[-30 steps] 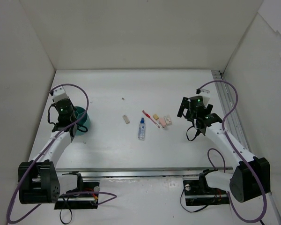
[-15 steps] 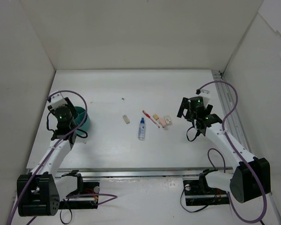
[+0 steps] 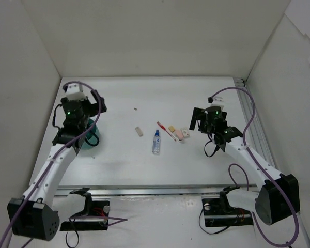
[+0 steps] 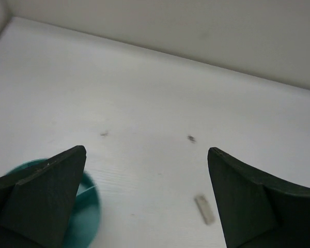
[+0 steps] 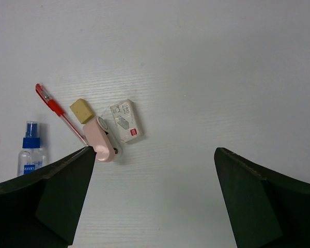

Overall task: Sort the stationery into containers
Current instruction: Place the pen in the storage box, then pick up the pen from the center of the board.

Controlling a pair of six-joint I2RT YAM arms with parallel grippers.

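The teal container (image 3: 94,137) stands at the left, partly under my left arm; its rim (image 4: 89,206) shows beside the left finger. My left gripper (image 3: 97,103) (image 4: 146,151) hangs open and empty above the table, just beyond the container. A small grey eraser (image 3: 139,131) (image 4: 204,209) lies alone. A blue-capped bottle (image 3: 156,141) (image 5: 30,151), red pen (image 3: 166,130) (image 5: 57,110), tan eraser (image 5: 82,110), pink piece (image 3: 180,134) (image 5: 104,139) and white eraser (image 5: 126,120) lie clustered mid-table. My right gripper (image 3: 198,121) (image 5: 154,150) is open, just right of that cluster.
White walls (image 3: 144,41) enclose the table on three sides. A metal rail (image 3: 250,129) runs along the right edge. A tiny speck (image 3: 136,109) lies behind the grey eraser. Cables loop over both arms.
My left gripper has opened, risen from the teal container and swung toward the back. My right gripper has shifted slightly left toward the cluster, staying open.
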